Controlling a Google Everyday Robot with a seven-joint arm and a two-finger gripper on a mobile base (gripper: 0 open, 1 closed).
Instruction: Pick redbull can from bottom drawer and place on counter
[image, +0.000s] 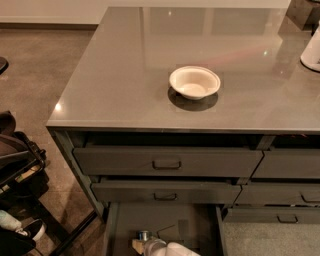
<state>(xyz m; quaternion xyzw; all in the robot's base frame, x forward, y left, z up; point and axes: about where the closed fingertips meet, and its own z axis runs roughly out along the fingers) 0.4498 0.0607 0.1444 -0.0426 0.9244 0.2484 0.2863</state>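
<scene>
The bottom drawer (125, 225) is pulled open at the lower edge of the view and shows a flat grey floor. The redbull can (144, 235) stands in it near the front, and only its shiny silver top and a bit of blue show. My gripper (145, 246) reaches into the drawer from the bottom edge, right against the can, with its white arm (181, 249) behind it. Most of the gripper is cut off by the frame. The glossy grey counter (125, 75) spreads above the drawers.
A white bowl (194, 82) sits mid-counter. A white appliance (311, 50) stands at the right edge. Two shut handled drawers (167, 161) sit above the open one, with more drawers to the right. Dark gear with shoes (17, 200) stands on the floor at left.
</scene>
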